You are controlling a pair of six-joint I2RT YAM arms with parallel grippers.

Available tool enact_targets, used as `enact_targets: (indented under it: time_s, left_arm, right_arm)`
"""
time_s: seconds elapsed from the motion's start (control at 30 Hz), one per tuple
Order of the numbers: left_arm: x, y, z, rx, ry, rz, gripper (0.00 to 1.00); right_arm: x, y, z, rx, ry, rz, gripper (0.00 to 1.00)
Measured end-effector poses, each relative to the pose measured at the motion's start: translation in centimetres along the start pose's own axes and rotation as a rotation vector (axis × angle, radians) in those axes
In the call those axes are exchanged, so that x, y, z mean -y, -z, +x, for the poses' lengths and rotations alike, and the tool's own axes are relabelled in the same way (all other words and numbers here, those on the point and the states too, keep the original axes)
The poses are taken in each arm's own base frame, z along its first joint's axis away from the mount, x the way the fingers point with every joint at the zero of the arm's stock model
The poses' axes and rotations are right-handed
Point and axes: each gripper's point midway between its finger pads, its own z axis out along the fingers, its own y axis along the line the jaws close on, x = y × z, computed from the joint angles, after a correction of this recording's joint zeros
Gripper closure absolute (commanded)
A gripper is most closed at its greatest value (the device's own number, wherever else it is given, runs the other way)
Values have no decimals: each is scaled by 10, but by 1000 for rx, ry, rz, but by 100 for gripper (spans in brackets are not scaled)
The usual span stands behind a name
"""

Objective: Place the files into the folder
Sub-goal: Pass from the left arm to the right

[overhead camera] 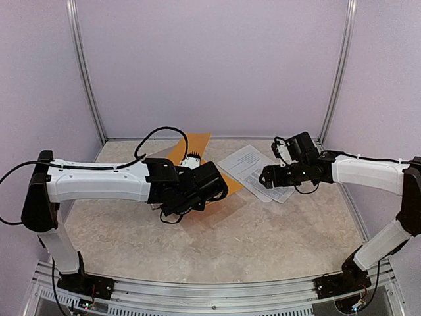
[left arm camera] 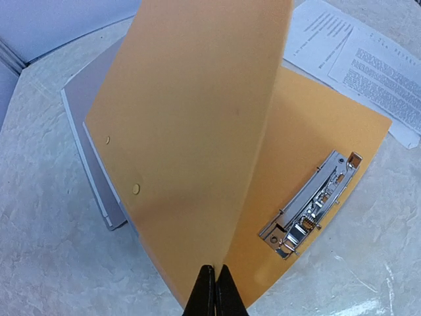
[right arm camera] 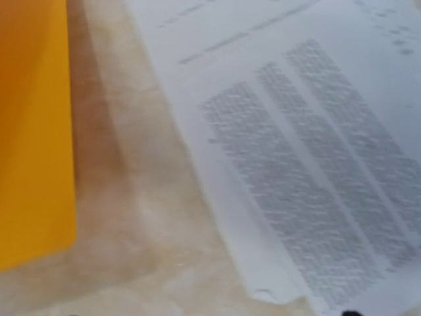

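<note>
The left gripper point(left arm camera: 214, 289) is pinching the folder point(left arm camera: 191, 131) cover open, while the files point(overhead camera: 243, 161) are lying unfiled on the table point(overhead camera: 263, 237) beside it, under the right gripper point(overhead camera: 266, 176), which is open.

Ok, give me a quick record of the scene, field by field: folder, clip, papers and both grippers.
folder: orange, open on the table
folder cover: raised, its edge pinched by the left gripper
metal clip: on the inner back panel, no paper under it
files: printed white sheets lying flat, right of the folder, not yet inside
right gripper: over the files; open
</note>
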Motion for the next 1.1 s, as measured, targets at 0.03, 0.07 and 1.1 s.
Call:
enact_targets:
  time_s: [0.03, 0.07, 1.1]
  left_arm:
    - [-2, 5, -3, 9, 32, 2, 100]
    - [-5, 10, -6, 21, 70, 1, 100]
    - [48, 5, 33, 84, -168, 136, 100]
  right_arm:
    - [-5, -1, -1, 2, 0, -28, 15]
    - [-9, -1, -1, 4, -2, -53, 13]
    - [-142, -1, -69, 20, -112, -646, 14]
